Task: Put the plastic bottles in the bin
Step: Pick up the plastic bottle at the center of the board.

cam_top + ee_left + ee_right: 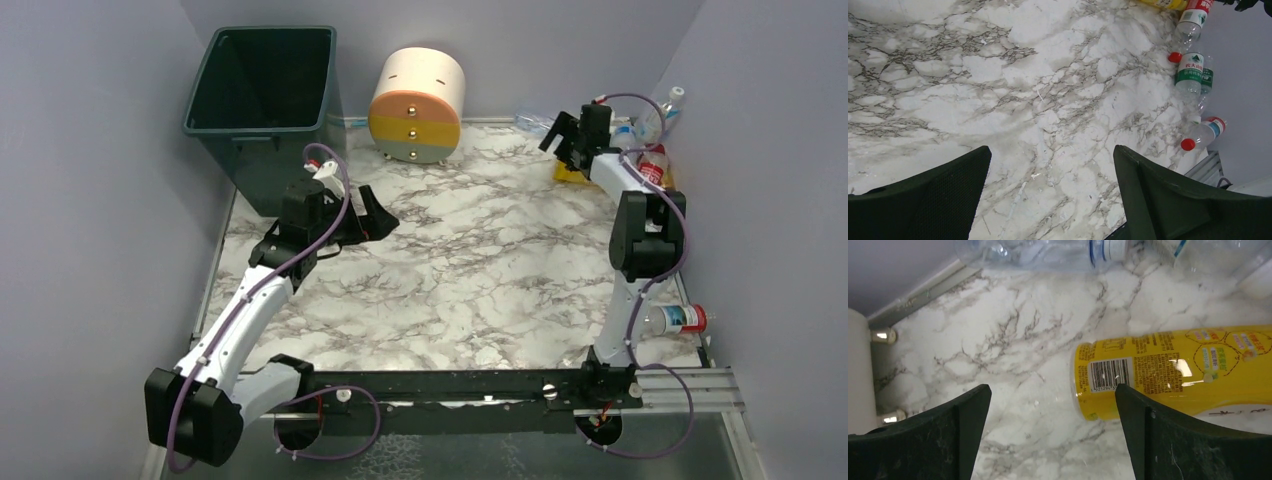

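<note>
The dark green bin (268,166) stands at the far left. My left gripper (375,218) is open and empty, high over the marble just right of the bin; in the left wrist view (1052,152) only bare table lies between its jaws. My right gripper (562,138) is open at the far right, over a lying yellow bottle (1173,372) whose base end reaches between the jaws near the right finger (1158,440). A clear blue-label bottle (1048,252) lies beyond it. More bottles (655,130) crowd the far right corner. One clear bottle (678,320) lies near the right arm's base.
The round cream, yellow and grey drawer unit (418,105) stands at the back centre, its feet at the left of the right wrist view (880,335). A green-label bottle (1189,72) and a red-capped bottle (1204,134) lie along the right wall. Grey walls enclose the table.
</note>
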Robot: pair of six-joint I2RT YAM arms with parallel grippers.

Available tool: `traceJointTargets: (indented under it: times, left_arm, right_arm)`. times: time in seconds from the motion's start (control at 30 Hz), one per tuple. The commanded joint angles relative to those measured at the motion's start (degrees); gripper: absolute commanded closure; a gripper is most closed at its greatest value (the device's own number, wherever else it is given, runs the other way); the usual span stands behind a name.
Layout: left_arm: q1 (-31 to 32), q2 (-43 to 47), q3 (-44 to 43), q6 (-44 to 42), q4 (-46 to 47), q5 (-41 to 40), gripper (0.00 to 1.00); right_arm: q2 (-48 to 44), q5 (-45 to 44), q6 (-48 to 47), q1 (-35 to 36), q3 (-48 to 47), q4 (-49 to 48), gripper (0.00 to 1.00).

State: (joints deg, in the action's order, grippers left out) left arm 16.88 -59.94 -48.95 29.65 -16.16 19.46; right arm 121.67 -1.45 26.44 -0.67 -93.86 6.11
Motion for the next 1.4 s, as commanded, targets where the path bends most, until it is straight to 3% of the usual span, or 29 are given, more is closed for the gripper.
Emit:
traceJointTargets:
  times: [0.0, 0.2, 0.33, 0.5, 1.13, 1.37]
  left_arm:
    - [2.9, -0.6, -1.7, 1.0, 1.5, -3.5, 0.01]
    - [6.7, -2.2, -2.0, 1.5, 2.1, -6.1, 0.01]
    - [8.4, -3.3, -2.0, 1.9, 3.1, -7.1, 0.01]
    - [10.4, -4.7, -2.4, 2.3, 4.1, -8.1, 0.01]
    - [12.6, -3.0, -2.2, 1.3, 1.3, -9.3, 0.01]
    - [13.4, -3.4, -1.7, 1.7, 1.3, -9.7, 0.01]
  right_arm:
    - [-5.7, 4.7, -1.3, 1.8, 8.6, 4.3, 0.02]
    - [-21.9, 3.0, -3.4, 3.9, 16.7, 5.3, 0.02]
    - [-23.1, -1.8, -3.1, 3.6, 9.6, 14.6, 0.01]
    - [-19.1, -3.2, 2.4, 1.3, 1.0, 21.4, 0.01]
    - [5.2, -4.8, 0.7, -4.4, -16.2, 16.0, 0.00]
    - [5.7, -2.4, 0.9, -4.1, -12.5, 16.1, 0.00]
